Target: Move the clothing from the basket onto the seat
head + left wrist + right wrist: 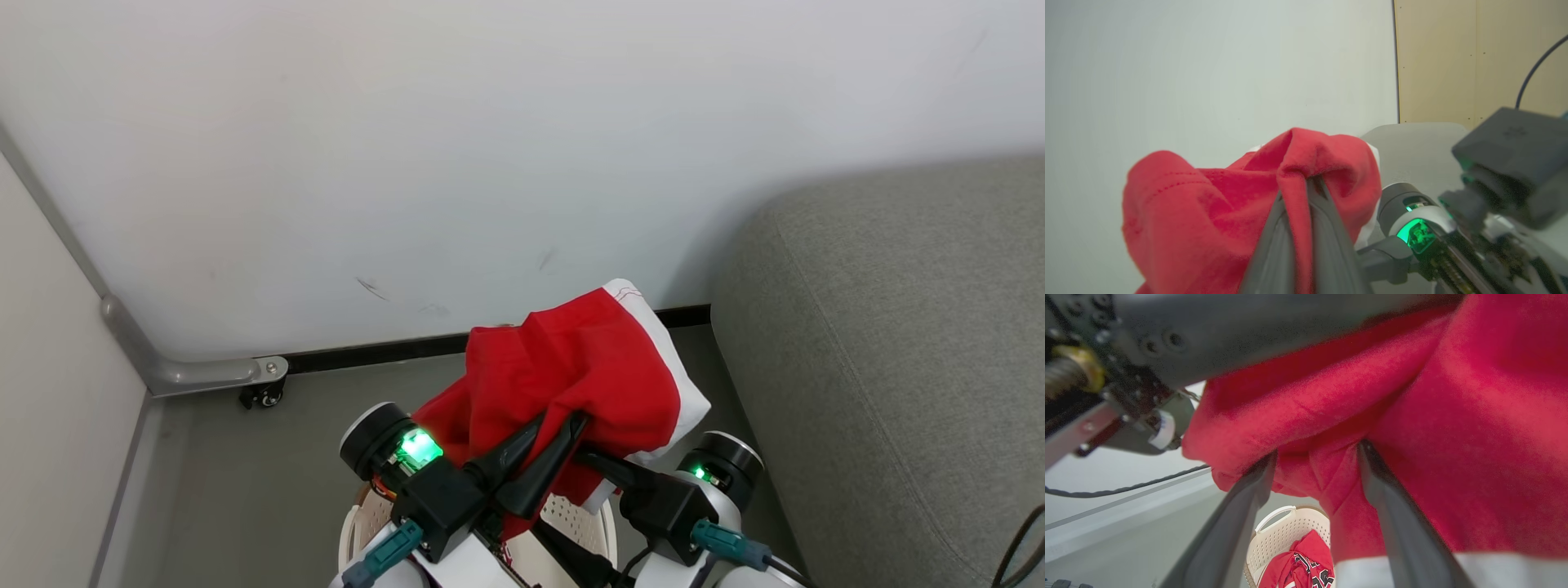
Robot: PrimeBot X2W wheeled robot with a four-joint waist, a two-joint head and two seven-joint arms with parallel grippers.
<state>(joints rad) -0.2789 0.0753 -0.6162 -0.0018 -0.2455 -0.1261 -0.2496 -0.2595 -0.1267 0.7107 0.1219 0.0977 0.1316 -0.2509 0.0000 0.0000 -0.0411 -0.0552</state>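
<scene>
The clothing I hold up is a bright red garment with a white band [575, 367], lifted above the basket [575, 518]. My left gripper [563, 420] is shut on a fold of it, and the pinched red cloth [1241, 196] drapes over the closed fingers [1327, 228]. My right gripper [594, 474] reaches in from the right under the cloth. Its fingers [1392, 506] stand wide open with red fabric [1453, 437] hanging over and between them. Below, the cream perforated basket [1282, 535] holds another red garment with black-and-white lettering [1306, 567]. The grey seat [898, 343] lies to the right.
A pale wall rises just ahead, with a dark baseboard [375, 353] at its foot. A grey metal rail with a small caster [263, 398] stands at the left corner. Grey floor [245, 490] lies left of the basket. A black cable [1020, 547] hangs by the seat's near edge.
</scene>
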